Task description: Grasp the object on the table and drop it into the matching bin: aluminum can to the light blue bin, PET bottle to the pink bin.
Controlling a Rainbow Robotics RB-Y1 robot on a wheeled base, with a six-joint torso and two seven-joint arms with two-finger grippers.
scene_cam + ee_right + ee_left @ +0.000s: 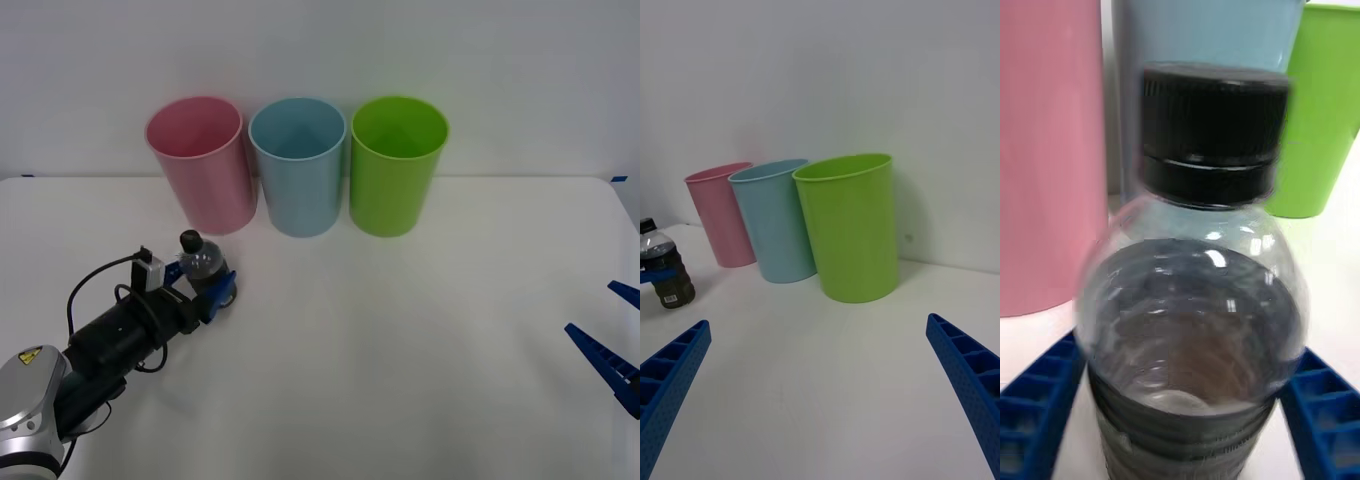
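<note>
The PET bottle's (1196,300) base is cut off; its cap blurred.

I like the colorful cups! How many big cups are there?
3, in a row at the table's back: pink bin on the left, light blue bin in the middle, green bin on the right.

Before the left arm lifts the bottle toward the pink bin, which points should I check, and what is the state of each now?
1. PET bottle stands upright on the table: ok.
2. Left gripper has its blue fingers on both sides of the bottle's lower body: ok.
3. Fingers press firmly on the bottle: cannot tell.
4. Pink bin stands upright with its mouth open, just behind the bottle: ok.
5. Light blue bin stands close beside the pink one, so aim matters: ok.
6. Right gripper is open, far from the path: ok.
</note>
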